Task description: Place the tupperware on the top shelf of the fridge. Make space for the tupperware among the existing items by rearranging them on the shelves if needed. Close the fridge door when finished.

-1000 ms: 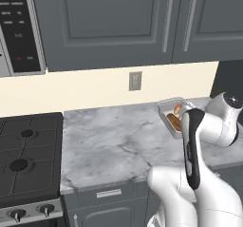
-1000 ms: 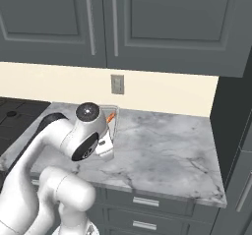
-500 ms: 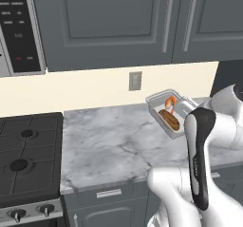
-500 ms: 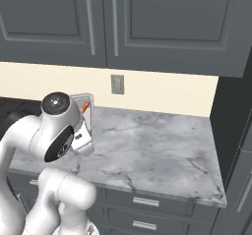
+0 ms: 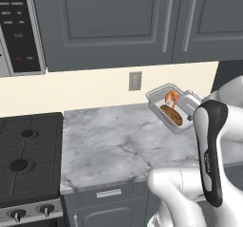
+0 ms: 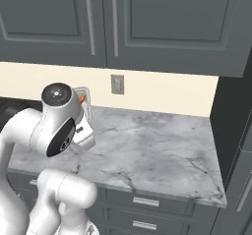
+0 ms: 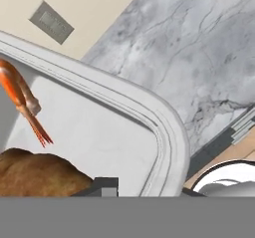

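The jaws are nearly closed, pinching the rim of the tupperware [image 5: 167, 108], held above the counter [image 5: 114, 145].

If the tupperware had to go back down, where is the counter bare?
The marble counter is bare from the stove across to the arm, and back to the wall outlet. Crowded only at the right, where the held tupperware hangs.

The tupperware [image 5: 167, 101] is seen in pale translucent grey, with an orange shrimp [image 5: 171, 98] and a brown piece of food [image 5: 171, 115] inside. The counter [image 5: 114, 145] is veined in grey-white marble; the cabinets [image 5: 114, 22] are coloured dark grey, the wall [image 5: 71, 90] cream.
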Controlling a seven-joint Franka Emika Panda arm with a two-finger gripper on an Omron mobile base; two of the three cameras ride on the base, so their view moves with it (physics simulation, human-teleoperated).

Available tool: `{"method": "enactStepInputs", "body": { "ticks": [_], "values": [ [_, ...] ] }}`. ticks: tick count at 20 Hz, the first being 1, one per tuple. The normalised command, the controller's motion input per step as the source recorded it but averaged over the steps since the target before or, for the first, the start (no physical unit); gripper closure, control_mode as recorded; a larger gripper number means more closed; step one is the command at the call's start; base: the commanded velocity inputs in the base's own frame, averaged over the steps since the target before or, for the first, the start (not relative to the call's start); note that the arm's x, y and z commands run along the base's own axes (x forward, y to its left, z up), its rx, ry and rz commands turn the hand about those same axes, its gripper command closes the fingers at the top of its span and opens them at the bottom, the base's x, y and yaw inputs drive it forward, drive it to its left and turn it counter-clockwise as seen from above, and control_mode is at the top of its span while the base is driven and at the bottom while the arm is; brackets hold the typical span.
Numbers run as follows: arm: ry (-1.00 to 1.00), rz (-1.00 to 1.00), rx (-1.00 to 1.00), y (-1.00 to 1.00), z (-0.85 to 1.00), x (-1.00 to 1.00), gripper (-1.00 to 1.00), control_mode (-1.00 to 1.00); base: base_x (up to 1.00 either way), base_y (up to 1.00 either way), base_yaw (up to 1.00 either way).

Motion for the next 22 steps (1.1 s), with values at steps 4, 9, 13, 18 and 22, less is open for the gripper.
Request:
{"method": "enactStepInputs", "body": {
  "ticks": [4,9,13,18,22],
  "values": [
    [0.0,0.0,0.0,0.0,0.0,0.0,1.0,1.0,-0.14,0.0,0.0],
    [0.0,0.0,0.0,0.0,0.0,0.0,1.0,1.0,-0.77,0.0,0.0],
    [0.0,0.0,0.0,0.0,0.0,0.0,1.0,1.0,-0.82,0.0,-0.01],
    [0.0,0.0,0.0,0.0,0.0,0.0,1.0,1.0,-0.42,-0.15,-0.37],
    [0.0,0.0,0.0,0.0,0.0,0.0,1.0,1.0,-0.19,-0.28,-0.68]
  ]
}}
